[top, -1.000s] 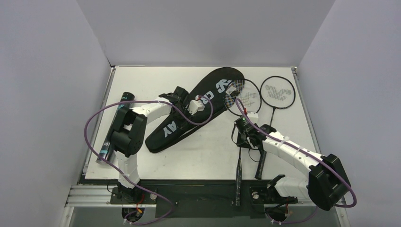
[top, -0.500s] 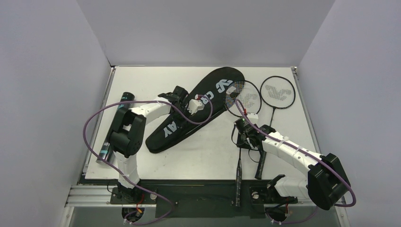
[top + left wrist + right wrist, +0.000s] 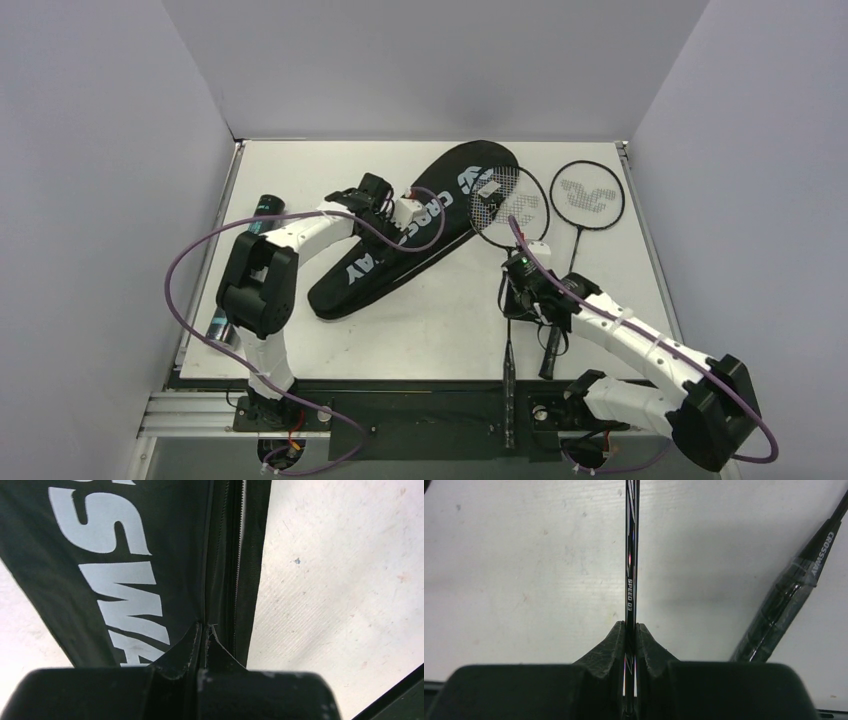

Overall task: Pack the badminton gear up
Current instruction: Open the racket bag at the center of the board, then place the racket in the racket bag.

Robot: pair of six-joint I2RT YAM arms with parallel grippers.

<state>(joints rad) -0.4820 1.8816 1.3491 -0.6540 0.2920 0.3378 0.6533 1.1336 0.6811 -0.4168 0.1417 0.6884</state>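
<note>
The left gripper (image 3: 204, 630) is pinched tight on a fold of the black racket bag (image 3: 340, 290), right by its zipper (image 3: 239, 555). The right gripper (image 3: 630, 627) is squeezed shut on the thin shaft of one racket (image 3: 630, 555). From the top view, this racket points from 12 o'clock, where its round head is, down to 6 o'clock, where its handle hangs past the near edge of the table (image 3: 430, 320). The bag lies slanted, with its wide end at 1 o'clock and its thin end at 7 o'clock. The bag sits at about 10 o'clock from the right gripper, and the left part of the racket's head is over the wide end of the bag. So I think the racket and the bag do not line up yet. The racket likely has to turn a bit and slide toward 10 o'clock to go in at the edge the left gripper holds. The right arm is the one with the racket, and the left arm is the one at the bag. The second racket (image 3: 590, 195) lies flat at 2 o'clock, just beside the first, with no gripper on it. The long black tube (image 3: 265, 207) lies at 9 o'clock by the left wall, partly hidden by the left arm. I cannot see any shuttlecocks.
</note>
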